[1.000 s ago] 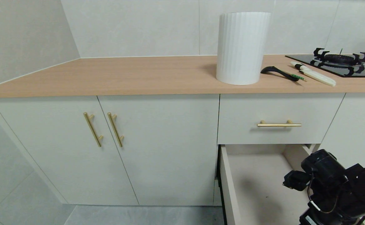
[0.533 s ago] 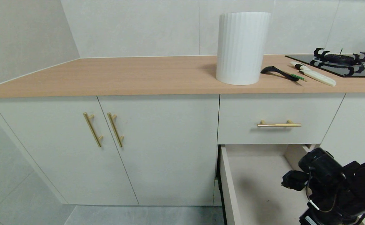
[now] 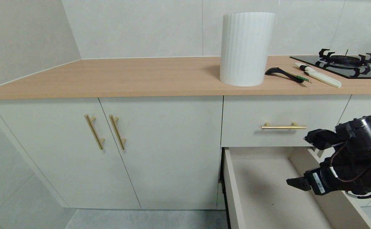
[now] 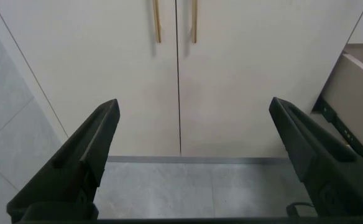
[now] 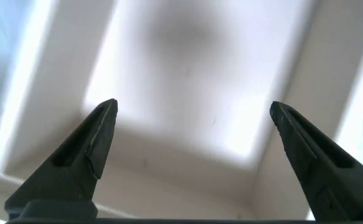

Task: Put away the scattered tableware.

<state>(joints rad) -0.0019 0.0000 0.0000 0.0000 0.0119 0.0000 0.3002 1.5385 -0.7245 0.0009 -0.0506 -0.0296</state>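
Head view: black ladle (image 3: 284, 73) & white knife (image 3: 320, 78) lie on the counter (image 3: 141, 76), just right of the white ribbed canister (image 3: 246, 47), left of the hob (image 3: 347, 70). Below them we see the bottom drawer (image 3: 233, 187) pulled out. R gripper (image 3: 300, 160) hangs over its right side, claws apart. L gripper (image 4: 194, 143), claws apart too, faces the cabinet doors (image 4: 243, 74).

On the countertop (image 3: 141, 76) I see the canister (image 3: 247, 49) standing left of the ladle (image 3: 284, 73). The knife (image 3: 322, 78) lies right of that, and the hob (image 3: 344, 65) is at far right. Below, the cabinet doors (image 3: 109, 149) sit left of the shut drawer (image 3: 284, 121), which is above the open drawer (image 3: 261, 190).
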